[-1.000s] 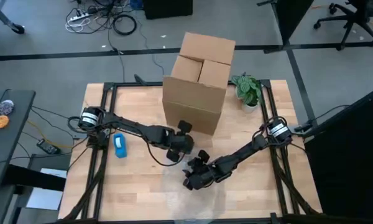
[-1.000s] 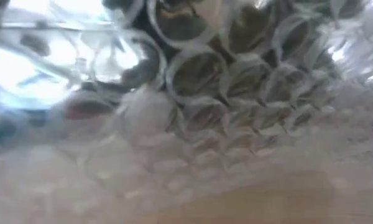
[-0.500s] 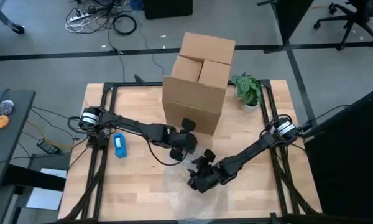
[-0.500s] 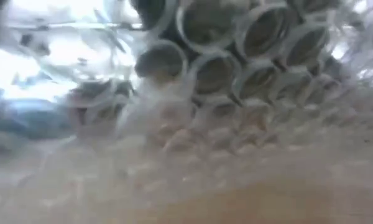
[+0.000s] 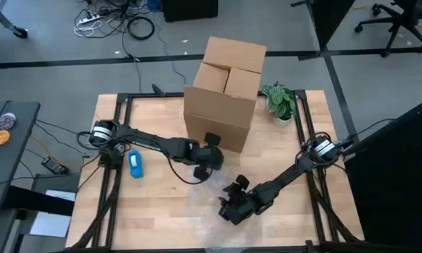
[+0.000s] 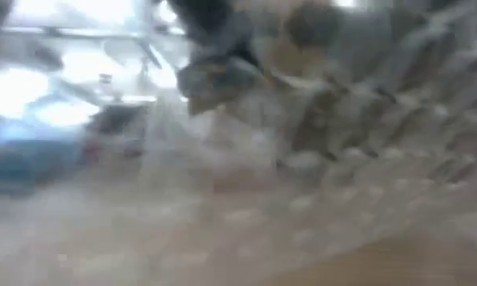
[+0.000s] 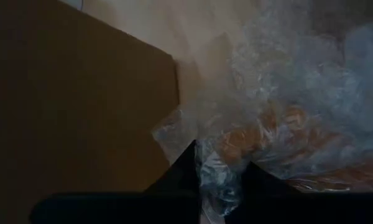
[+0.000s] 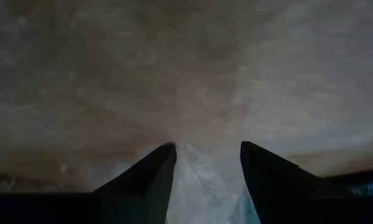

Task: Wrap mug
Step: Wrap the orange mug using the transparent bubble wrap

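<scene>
- Clock directions are read on the high view, 12 o'clock being the far edge of the table.
- Left gripper sits at table centre, just at the 6 o'clock side of the cardboard box. In its wrist view the 2 fingers stand a narrow gap apart with bubble wrap bunched between them, so it looks to be pinching a fold of the wrap.
- Right gripper is low at about 5 o'clock from centre, near the table's front edge. Its wrist view shows the 2 fingers narrowly apart with a pale ridge of wrap rising between them; whether they grip it firmly I cannot tell.
- The mug itself is not plainly visible in any view. An orange-brown patch under the wrap in the left wrist view may be it; I cannot tell.
- The low view is filled by blurred wrap close to the lens.
- A blue object lies at 9 o'clock and a potted plant at 2 o'clock, both well apart from the work.
- Risks, as I judge them:
- With the 2 grippers pulling the sheet opposite ways, a thin pinch could slip and the fold spring open.
- Dragging the wrap could roll or tip the hidden mug, or pull it toward the front edge.
- The left gripper could knock the box.
</scene>
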### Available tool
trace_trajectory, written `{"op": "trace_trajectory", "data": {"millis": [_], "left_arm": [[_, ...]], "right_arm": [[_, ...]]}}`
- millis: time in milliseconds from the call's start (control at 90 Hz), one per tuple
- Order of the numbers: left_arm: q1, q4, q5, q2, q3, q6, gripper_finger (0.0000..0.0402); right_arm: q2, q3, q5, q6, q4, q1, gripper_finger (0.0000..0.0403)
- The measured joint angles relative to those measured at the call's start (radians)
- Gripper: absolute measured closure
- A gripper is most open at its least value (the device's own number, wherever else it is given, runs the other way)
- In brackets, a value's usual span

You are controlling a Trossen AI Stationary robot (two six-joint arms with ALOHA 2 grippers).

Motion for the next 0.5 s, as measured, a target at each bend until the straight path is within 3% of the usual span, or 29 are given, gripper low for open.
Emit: {"op": "trace_trajectory", "data": {"millis": [333,500], "left_arm": [[0.004,-0.001,-0.01,0.0,0.0,0.0,0.0391],[0.003,-0.005,-0.028,0.004,0.0,0.001,0.0391]], "right_arm": [[-0.005,-0.001,0.209,0.085,0.025,0.016,0.0243],[-0.055,-0.001,0.217,0.12,0.025,0.029,0.0243]]}}
